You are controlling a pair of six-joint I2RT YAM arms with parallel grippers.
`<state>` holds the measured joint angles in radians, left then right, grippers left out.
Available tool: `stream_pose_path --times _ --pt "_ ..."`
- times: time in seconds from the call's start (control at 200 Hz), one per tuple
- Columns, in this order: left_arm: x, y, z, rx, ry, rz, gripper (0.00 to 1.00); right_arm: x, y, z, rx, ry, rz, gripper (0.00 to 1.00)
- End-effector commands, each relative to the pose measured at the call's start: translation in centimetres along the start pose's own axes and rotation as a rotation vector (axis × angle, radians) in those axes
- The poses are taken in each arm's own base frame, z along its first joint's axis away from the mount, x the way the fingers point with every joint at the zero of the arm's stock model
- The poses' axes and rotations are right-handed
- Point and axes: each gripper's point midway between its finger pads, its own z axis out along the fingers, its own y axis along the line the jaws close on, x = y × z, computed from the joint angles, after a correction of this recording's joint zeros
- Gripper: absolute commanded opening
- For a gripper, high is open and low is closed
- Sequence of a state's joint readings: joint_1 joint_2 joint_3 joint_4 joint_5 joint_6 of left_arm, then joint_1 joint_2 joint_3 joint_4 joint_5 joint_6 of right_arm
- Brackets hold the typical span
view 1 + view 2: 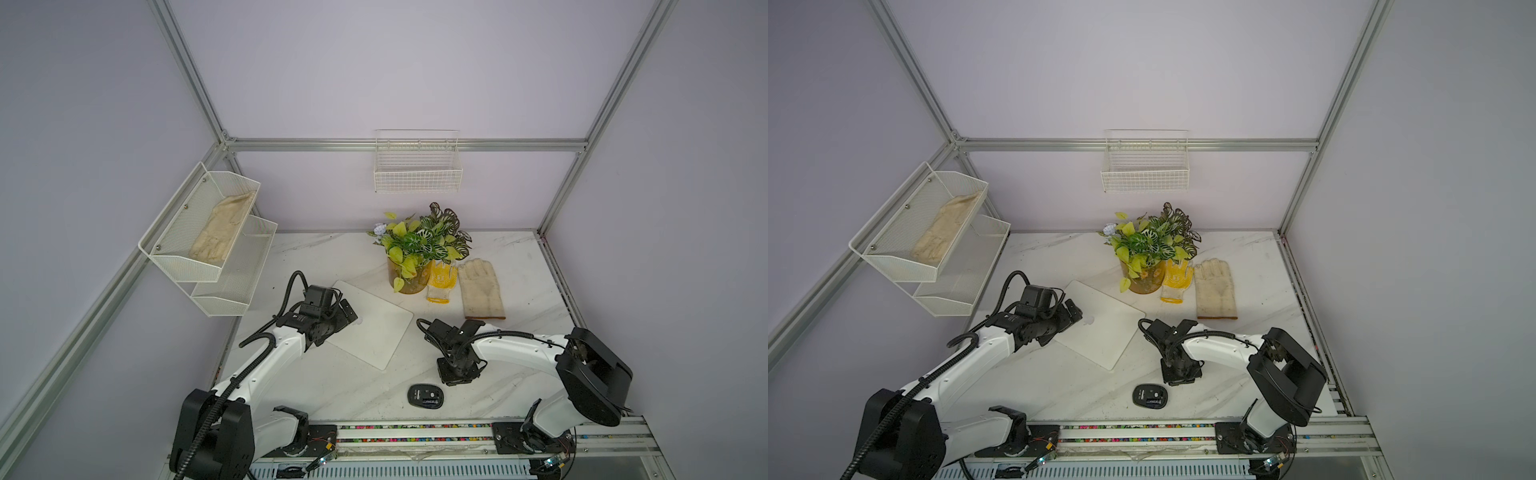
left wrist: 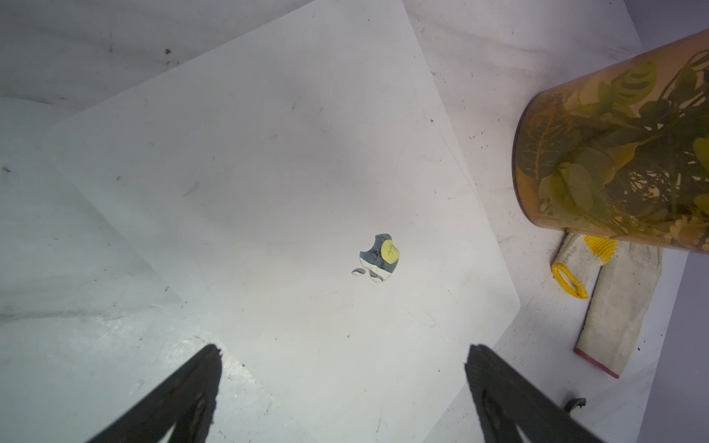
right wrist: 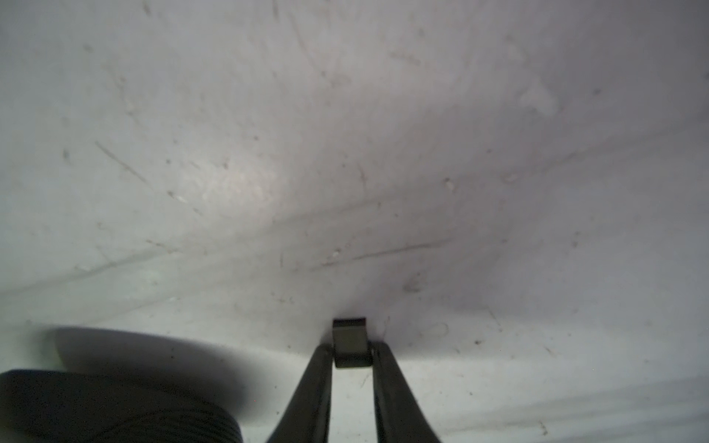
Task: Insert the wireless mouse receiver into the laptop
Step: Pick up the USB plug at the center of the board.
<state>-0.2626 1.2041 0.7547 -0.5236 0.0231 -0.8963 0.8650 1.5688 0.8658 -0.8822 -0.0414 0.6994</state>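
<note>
Tiny dark wireless mouse receiver (image 3: 349, 331): judged light, stiff, slip-prone; flanks clamped by right end effector (image 3: 351, 351); left end effector (image 2: 343, 349) apart.

**Four views, how they sit**

Both top views hang high at the near end of the marble table (image 1: 340, 386), tilted down across it, sharing almost the whole scene. My left wrist camera looks down from moderate height onto the laptop (image 2: 287, 172) lid and amber vase (image 2: 575, 153), both also in the top views. My right wrist camera sits very close to the tabletop.
</note>
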Motion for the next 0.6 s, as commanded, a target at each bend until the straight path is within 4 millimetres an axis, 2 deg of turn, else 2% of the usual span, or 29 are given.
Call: stream_pose_path --times 0.0,0.11,0.25,0.445,0.595 --pt "-0.5 -0.4 0.2 0.016 -0.009 0.015 1.0 0.1 -0.5 -0.1 0.025 -0.014 0.015 0.23" --pt "-0.6 -0.5 0.1 0.021 -0.013 0.017 1.0 -0.6 -0.3 -0.4 0.027 -0.043 0.002 0.18" --pt "-1.0 -0.9 -0.2 0.034 -0.018 0.027 1.0 -2.5 0.9 -1.7 -0.004 -0.119 -0.062 0.17" --pt "-1.9 -2.1 -0.7 0.069 0.021 0.124 1.0 -6.6 3.2 -5.0 -0.017 -0.269 -0.237 0.18" --pt "-2.4 -2.1 -1.1 0.073 0.056 0.175 1.0 -9.7 4.7 -5.2 0.042 -0.334 -0.423 0.19"
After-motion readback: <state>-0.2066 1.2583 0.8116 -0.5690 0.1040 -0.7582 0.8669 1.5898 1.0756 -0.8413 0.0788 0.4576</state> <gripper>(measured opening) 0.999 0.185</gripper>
